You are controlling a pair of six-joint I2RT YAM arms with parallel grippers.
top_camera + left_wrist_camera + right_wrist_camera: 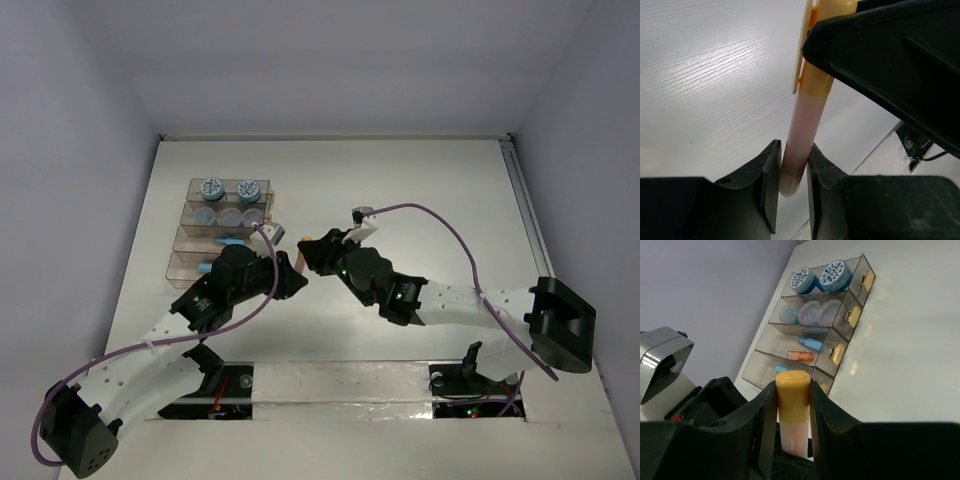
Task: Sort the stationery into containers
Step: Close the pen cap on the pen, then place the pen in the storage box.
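Observation:
An orange-capped marker [302, 256] with a pale pink barrel is held above the table between both grippers. My right gripper [792, 387] is shut on its orange cap [792, 390]. My left gripper [794, 150] is shut on the barrel's lower end [802, 130]. The stepped block of brown-tinted trays [188, 244] stands to the left of the grippers and shows in the right wrist view [847, 290]. The far tray holds two blue patterned jars [835, 275]. The second holds pale jars [807, 312]. The third holds a blue pen [811, 343] and an orange pen [801, 356]. The nearest holds a blue item [781, 369].
Grey walls close the table at the back and sides. A cable [440, 225] loops over the right arm. Gold label clips [852, 316] sit on the trays' right ends. A taped strip [340, 385] runs along the near edge between the arm bases.

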